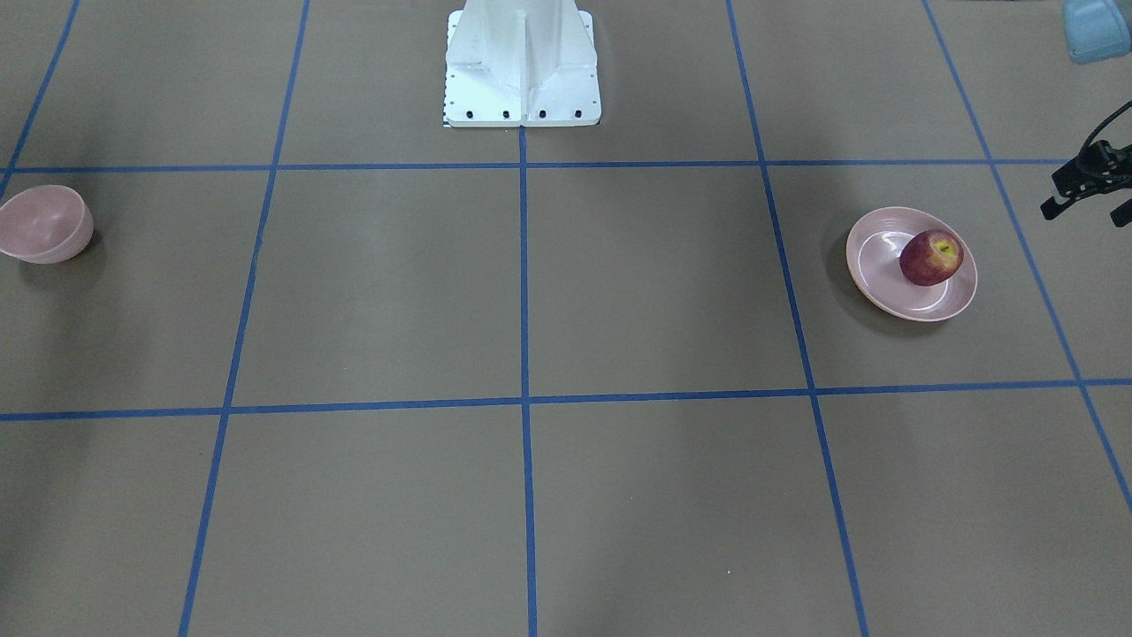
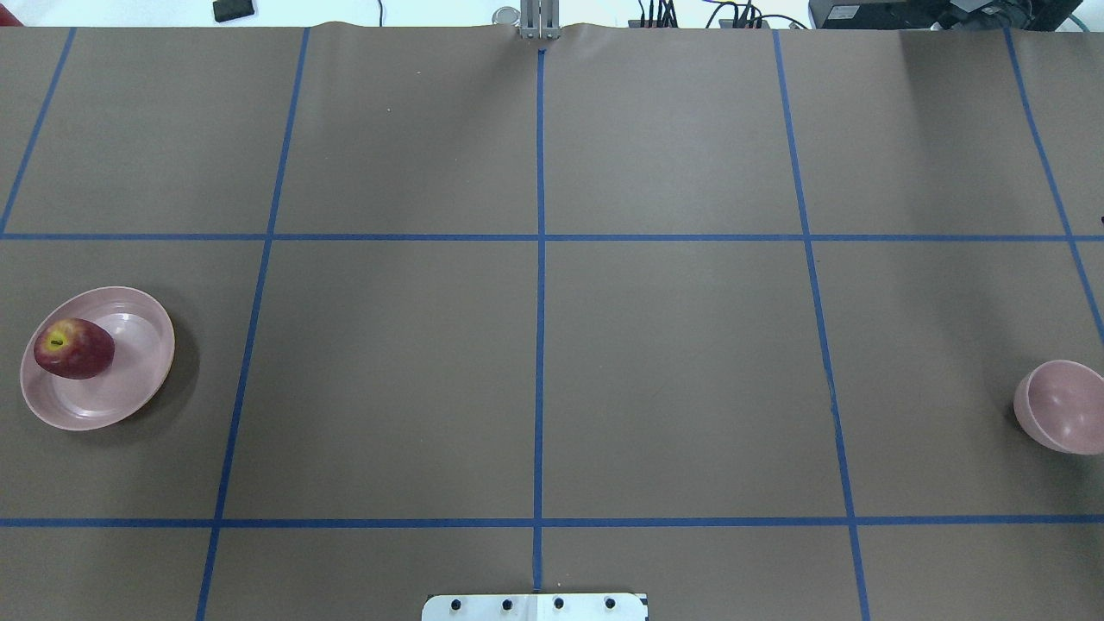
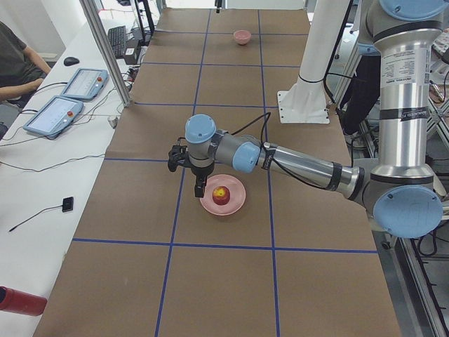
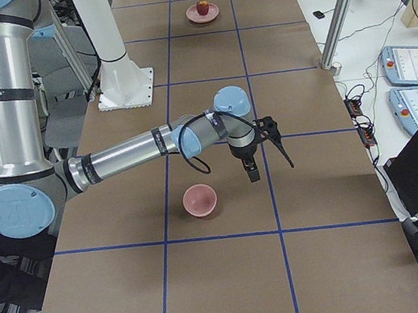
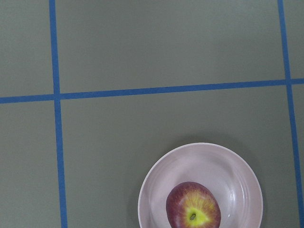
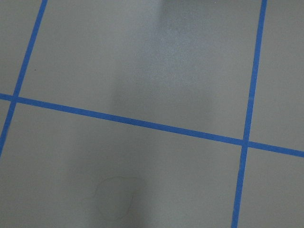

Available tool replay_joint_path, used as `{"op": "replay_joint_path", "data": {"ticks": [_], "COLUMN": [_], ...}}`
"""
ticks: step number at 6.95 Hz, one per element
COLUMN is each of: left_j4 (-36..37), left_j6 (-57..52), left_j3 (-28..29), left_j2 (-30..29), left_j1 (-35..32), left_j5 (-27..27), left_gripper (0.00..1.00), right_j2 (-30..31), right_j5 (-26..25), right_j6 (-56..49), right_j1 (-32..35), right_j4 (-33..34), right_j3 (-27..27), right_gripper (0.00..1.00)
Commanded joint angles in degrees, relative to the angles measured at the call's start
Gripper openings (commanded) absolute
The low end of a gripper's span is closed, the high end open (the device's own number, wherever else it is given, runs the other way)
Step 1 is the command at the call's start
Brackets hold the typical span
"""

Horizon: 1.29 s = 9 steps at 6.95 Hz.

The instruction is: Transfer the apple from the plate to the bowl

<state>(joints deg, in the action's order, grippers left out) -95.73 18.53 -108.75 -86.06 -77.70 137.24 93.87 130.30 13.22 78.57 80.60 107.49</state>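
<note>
The dark red apple (image 1: 930, 257) with a yellow-green stem patch lies on the wide pale pink plate (image 1: 875, 265) at the robot's left end of the table. It also shows in the overhead view (image 2: 74, 348) and the left wrist view (image 5: 193, 212). My left gripper (image 1: 1086, 212) hovers open and empty above the table just beyond the plate (image 3: 235, 203). The small deep pink bowl (image 1: 44, 224) stands empty at the opposite end. My right gripper (image 4: 248, 164) hovers beside the bowl (image 4: 199, 200); it is open.
The white robot base (image 1: 522, 66) stands at the table's middle rear. Blue tape lines divide the brown table. Two teach pendants (image 3: 70, 98) and a red bottle (image 3: 21, 300) lie on the white side table, where a person (image 3: 17, 63) sits.
</note>
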Motion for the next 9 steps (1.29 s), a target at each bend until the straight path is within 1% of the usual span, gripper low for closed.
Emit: {"op": "replay_joint_path", "data": {"ticks": [1,5,6,7,8,9], "left_j4": [-1.1,-1.7,-1.7,-1.7,-1.8,-1.8], "left_j6": [-0.1,0.5,0.5,0.4,0.4,0.3], "left_j3": [0.4,1.0,0.9,0.8,0.6,0.6], "left_j2": [0.1,-0.1,-0.1,-0.1,-0.1,0.4], "left_j1": [0.0,0.0,0.0,0.0,0.0,0.0], "left_j5": [0.5,0.6,0.7,0.7,0.7,1.5], "left_gripper": [0.98,0.98,0.98,0.98,0.98,0.98], "right_j2": [0.0,0.0,0.0,-0.5,0.0,0.3], "right_j5": [0.0,0.2,1.7,4.0,4.9,4.8], "right_j6": [0.0,-0.2,-0.2,-0.4,-0.1,-0.1], "right_j1": [0.0,0.0,0.0,-0.4,-1.1,-1.1], "right_j4": [0.0,-0.1,-0.1,-1.0,-6.9,-11.3], "right_j3": [-0.1,-0.1,-0.9,-3.7,-5.3,-6.6], "right_gripper": [1.0,1.0,1.0,1.0,1.0,1.0]}}
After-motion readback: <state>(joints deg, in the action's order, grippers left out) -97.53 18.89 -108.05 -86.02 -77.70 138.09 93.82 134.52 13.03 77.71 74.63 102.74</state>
